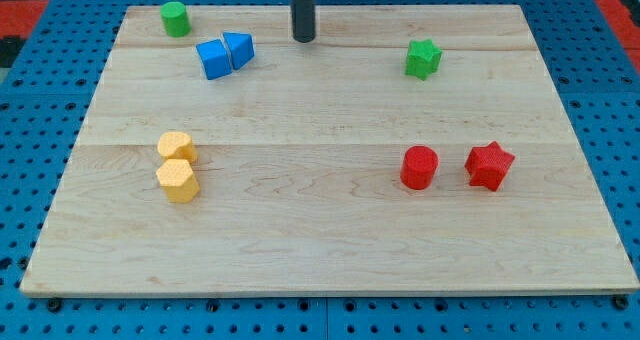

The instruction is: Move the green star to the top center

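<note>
My tip (303,38) sits at the top centre of the wooden board (330,250), touching nothing; the rod comes down from the view's top edge and ends just below the board's upper rim. No fingers on this rig, so nothing to open or close: the rod is bare and holds nothing. Green star (423,58) lies at upper right, well apart from the tip and slightly lower in the view. Judgement: the tip stands on the goal spot itself, on the wrong side of the star for a push. To drive the star toward the view's left it needs to get round to the star's right flank, probably along the top rim, so that it does not nudge the block early. Path between star and top centre is bare wood, no obstacles. Other blocks: green cylinder (175,19) at top left corner; two blue blocks, a blue cube (214,59) and a blue wedge-like block (239,49), touching each other left of the tip and near it; two yellow blocks (177,168) stacked closely in view at mid left, touching, shapes roughly rounded or hexagonal, cannot tell exactly; red cylinder (419,167) and red star (489,165) at lower right, just beside each other but apart. Risk: the star's points may make it rotate off an off-centre push. Task not yet started.
</note>
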